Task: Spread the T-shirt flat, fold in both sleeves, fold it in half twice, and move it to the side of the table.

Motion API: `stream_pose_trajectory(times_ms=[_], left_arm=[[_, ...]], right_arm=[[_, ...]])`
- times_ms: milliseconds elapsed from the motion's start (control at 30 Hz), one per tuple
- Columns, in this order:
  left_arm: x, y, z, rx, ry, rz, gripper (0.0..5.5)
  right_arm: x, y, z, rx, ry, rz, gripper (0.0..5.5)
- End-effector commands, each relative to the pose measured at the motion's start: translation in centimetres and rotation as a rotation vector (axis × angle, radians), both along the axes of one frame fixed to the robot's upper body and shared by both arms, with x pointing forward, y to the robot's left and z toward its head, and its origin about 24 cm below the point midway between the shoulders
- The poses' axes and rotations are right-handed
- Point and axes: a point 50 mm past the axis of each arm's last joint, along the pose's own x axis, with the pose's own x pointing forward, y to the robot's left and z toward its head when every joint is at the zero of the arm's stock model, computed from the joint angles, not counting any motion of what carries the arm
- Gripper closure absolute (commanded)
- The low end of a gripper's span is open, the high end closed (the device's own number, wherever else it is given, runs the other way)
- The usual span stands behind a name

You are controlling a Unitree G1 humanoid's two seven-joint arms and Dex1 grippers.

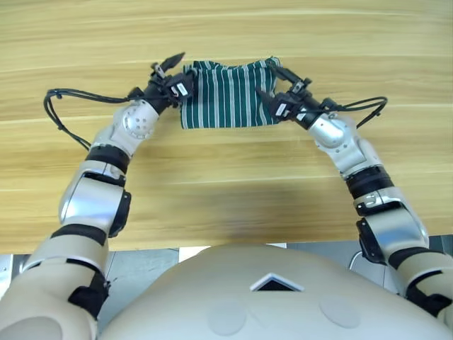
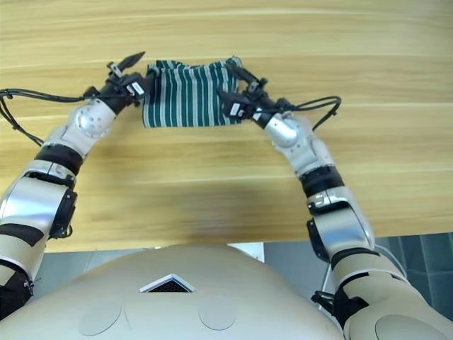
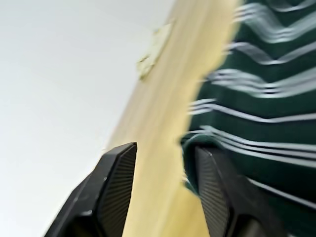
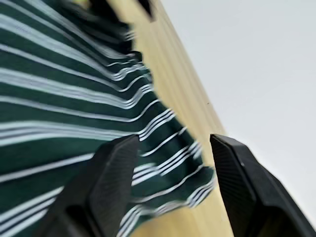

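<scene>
I find the T-shirt [image 1: 226, 95] lying on the table [image 1: 226, 184] as a compact striped rectangle, its far edge a little rumpled. Its long axis runs side to side, from one arm to the other.

Left gripper [image 1: 173, 74]: at the T-shirt's left end, released. In the left wrist view bare table shows between its fingers [image 3: 118, 182], and the cloth's edge lies against the inner one only. Nothing is grasped.

Right gripper [image 1: 279, 88]: at the T-shirt's right end, also released. In the right wrist view its fingers [image 4: 106, 182] stand apart with the cloth's corner showing between them. They are not closed on it.

Judgement: the folding looks largely complete. Each arm is equally near its own end of the T-shirt. The right gripper is placed to pinch. The left must shift inward over the T-shirt's edge before it can grip.
</scene>
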Motion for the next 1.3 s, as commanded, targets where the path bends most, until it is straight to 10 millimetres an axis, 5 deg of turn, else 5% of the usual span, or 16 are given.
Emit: stream_pose_trajectory(times_ms=[33, 333, 467, 633, 767, 1067, 1200, 1300], left_arm=[[0.7, -0.2, 0.4, 0.020, -0.015, 0.018, 3.41], [1.5, 1.1, 0.2, 0.056, -0.024, 0.165, 3.41], [1.7, 1.1, 2.2, -0.046, -0.213, 0.189, 3.41], [-1.1, -4.7, 1.9, -0.069, -0.210, -0.271, 3.41], [-0.4, -5.7, 2.5, -0.019, -0.209, -0.311, 3.41], [1.8, -0.6, 1.8, 0.029, -0.174, 0.074, 3.41], [1.2, 2.9, 4.0, -0.360, -0.325, 0.303, 3.41], [0.0, 5.6, 4.8, -0.597, -0.434, 0.454, 3.41]], right_arm=[[-1.2, 0.2, -2.3, -0.082, 0.069, 0.029, 2.84], [-0.8, -0.6, -1.5, -0.035, 0.029, 0.000, 2.84], [-1.4, 0.1, -1.9, -0.031, 0.049, 0.032, 2.84], [-1.3, 0.4, -2.4, -0.043, 0.070, 0.036, 2.84], [-1.3, 0.7, -2.7, -0.043, 0.081, 0.034, 2.84], [-1.0, 3.2, 3.1, 0.306, -0.016, 0.101, 2.84], [0.5, 7.3, 5.5, 0.488, 0.094, 0.178, 2.84], [3.3, 8.1, 4.4, 0.514, 0.290, 0.115, 2.84]])
